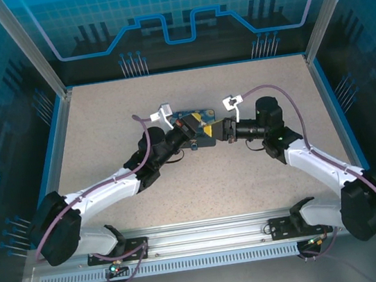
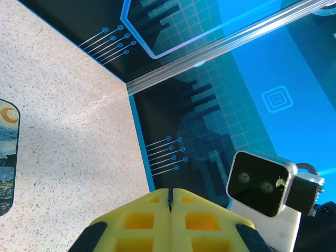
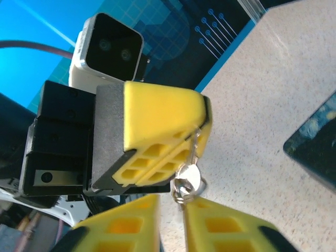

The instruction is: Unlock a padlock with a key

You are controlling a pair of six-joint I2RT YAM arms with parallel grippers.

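Key [image 3: 188, 178] dangles from the left gripper's [image 3: 202, 131] closed tips; right gripper [image 3: 170, 203], slightly parted, could knock it loose.

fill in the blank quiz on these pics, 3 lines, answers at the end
1. The left pincer is shut on a small silvery ___.
2. The right pincer, its fingers parted, is ___ rather than shut.
3. The fingers of both pincers are ___ in colour.
Missing words: key; open; yellow.
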